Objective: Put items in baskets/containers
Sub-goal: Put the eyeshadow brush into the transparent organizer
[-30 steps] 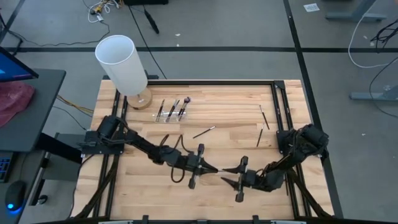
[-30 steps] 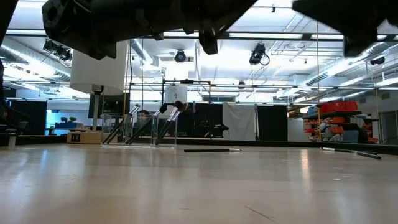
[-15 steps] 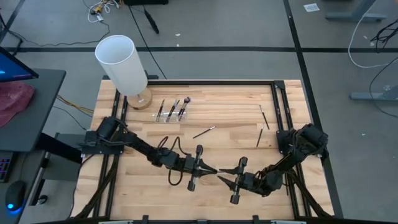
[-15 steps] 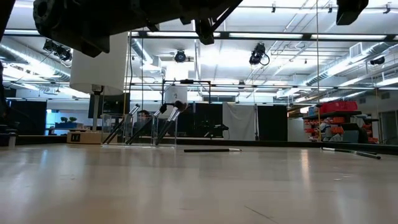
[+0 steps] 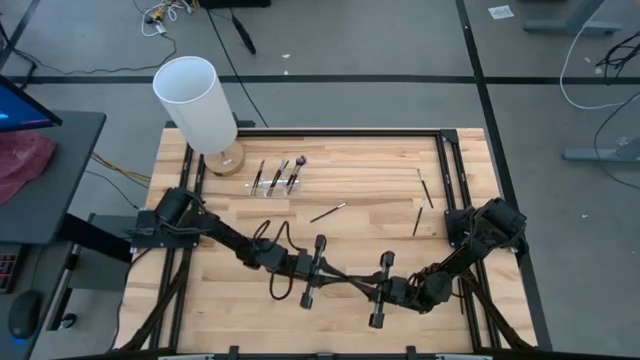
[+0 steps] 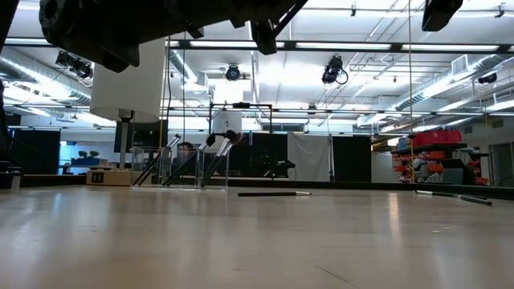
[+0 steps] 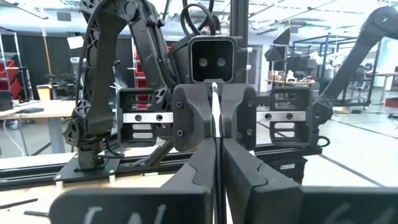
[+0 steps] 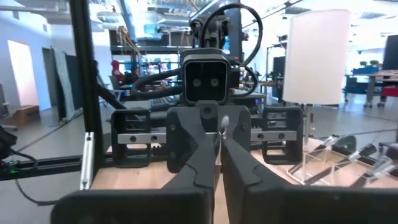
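At the near middle of the wooden counter (image 5: pixel 360 190), the left hand (image 5: pixel 338 276) and the right hand (image 5: pixel 362 284) meet tip to tip, raised above the surface. Both are clenched on one thin makeup brush (image 5: pixel 350 280) that bridges the short gap between them: in the left wrist view its pale sliver (image 7: pixel 216 118) runs between the left fingers (image 7: pixel 193 174) into the facing hand, and the right wrist view shows a silvery end (image 8: pixel 224 123) pinched where the right fingers (image 8: pixel 199 168) meet the opposite hand. Farther back, near the counter's middle, a loose brush (image 5: pixel 327 212) lies slanted, and the low view shows it flat on the wood (image 6: pixel 273 193). Toward the far right, two more thin brushes lie well apart from the hands, one (image 5: pixel 417 221) nearer and one (image 5: pixel 425 187) farther; the low view shows a brush lying at its right (image 6: pixel 454 197). At the far left stands the clear plastic holder (image 5: pixel 275 182) with three brushes (image 5: pixel 280 172) leaning in it, dark bristle heads up, seen also in the low view (image 6: pixel 181 164). Just beside it, farther left, rises a tall white cylinder (image 5: pixel 195 100) on a round wooden base (image 5: pixel 228 160).
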